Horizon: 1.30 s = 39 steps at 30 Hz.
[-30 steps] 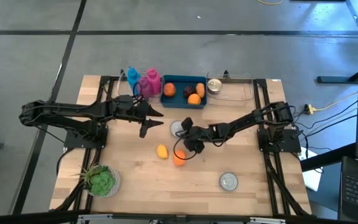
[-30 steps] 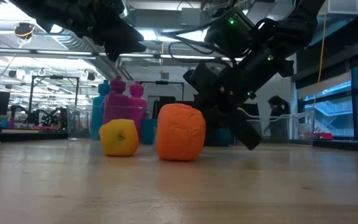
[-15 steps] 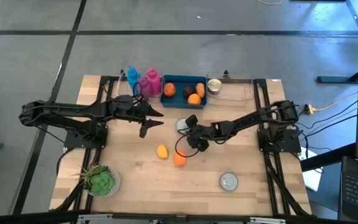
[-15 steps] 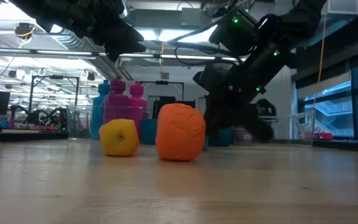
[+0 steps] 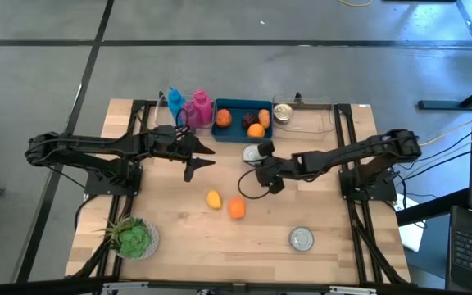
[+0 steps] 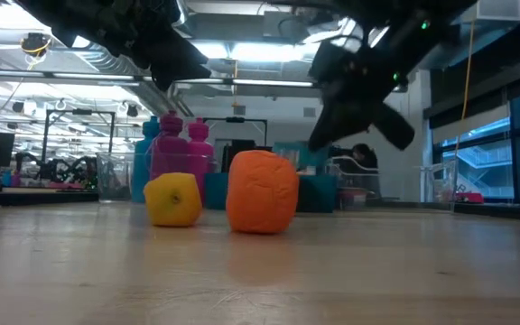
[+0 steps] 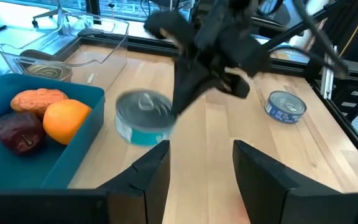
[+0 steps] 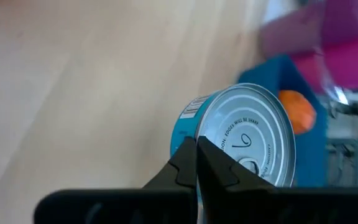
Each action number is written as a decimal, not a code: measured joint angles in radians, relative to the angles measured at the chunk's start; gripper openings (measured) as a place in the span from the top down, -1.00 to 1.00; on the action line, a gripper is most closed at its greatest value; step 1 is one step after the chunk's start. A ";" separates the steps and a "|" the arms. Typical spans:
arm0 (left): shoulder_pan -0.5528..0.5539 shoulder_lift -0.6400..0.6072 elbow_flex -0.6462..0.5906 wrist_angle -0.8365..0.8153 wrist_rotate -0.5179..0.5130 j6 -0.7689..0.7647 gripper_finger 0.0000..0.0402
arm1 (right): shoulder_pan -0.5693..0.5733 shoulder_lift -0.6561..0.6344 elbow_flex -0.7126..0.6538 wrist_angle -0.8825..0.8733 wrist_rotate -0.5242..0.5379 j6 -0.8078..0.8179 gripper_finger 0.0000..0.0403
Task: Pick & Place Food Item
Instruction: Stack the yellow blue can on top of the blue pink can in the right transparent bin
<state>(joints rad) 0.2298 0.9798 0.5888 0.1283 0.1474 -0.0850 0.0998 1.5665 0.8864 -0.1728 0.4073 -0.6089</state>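
Orange food item (image 5: 236, 209) sits on the wooden worktop (image 5: 179, 238) just below centre of the overhead frame, touched by neither arm, with a smaller yellow item (image 5: 213, 199) just to its upper left; the table-level camera shows the pair side by side, orange (image 6: 262, 191) right of yellow (image 6: 172, 199). The right tool (image 5: 258, 157), fingers closed on a teal can, hangs at mid-frame above and right of the orange item, raised off the worktop at upper right of the level view (image 6: 361, 108); its wrist camera shows the shut tips at the rim of the can (image 8: 238, 140). The left tool (image 5: 197, 164), fingers partly apart and holding nothing, hovers left of centre, well clear of both items. Along the top edge of the worktop stand a blue tray (image 5: 220, 133) holding fruit, pink (image 5: 200, 108) and blue (image 5: 175, 103) bottles, and a clear tray (image 5: 322, 123). A second can (image 5: 301, 238) lies at lower right, a green plant (image 5: 133, 238) at lower left.
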 joint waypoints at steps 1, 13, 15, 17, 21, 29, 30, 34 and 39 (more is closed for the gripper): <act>0.000 0.000 0.000 0.001 0.000 -0.002 0.19 | 0.000 -0.022 0.000 -0.017 0.013 0.004 1.00; 0.000 0.000 0.000 -0.006 0.002 -0.006 0.19 | -0.060 -0.247 0.003 -0.279 0.095 0.152 1.00; 0.000 0.000 0.000 -0.006 0.002 -0.006 0.19 | -0.082 -0.261 0.003 -0.324 0.098 0.170 1.00; 0.000 0.000 0.000 -0.006 0.002 -0.006 0.19 | -0.107 -0.270 0.003 -0.367 0.098 0.182 1.00; 0.000 0.000 0.000 -0.007 0.002 -0.006 0.19 | -0.162 -0.279 0.003 -0.384 0.101 0.181 1.00; 0.000 0.000 0.000 -0.024 0.003 -0.001 0.19 | -0.305 -0.288 0.004 -0.381 0.101 0.124 1.00; 0.000 0.000 0.000 -0.025 0.003 -0.001 0.19 | -0.322 -0.288 0.004 -0.379 0.101 0.117 1.00; 0.000 0.000 0.000 -0.027 0.003 -0.001 0.19 | -0.400 -0.288 0.004 -0.372 0.055 0.098 1.00; 0.000 0.000 0.000 -0.027 0.003 0.002 0.19 | -0.500 -0.288 0.004 -0.333 -0.026 0.073 1.00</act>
<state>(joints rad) 0.2298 0.9798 0.5888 0.1013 0.1505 -0.0834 -0.4006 1.2785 0.8902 -0.5057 0.3817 -0.5356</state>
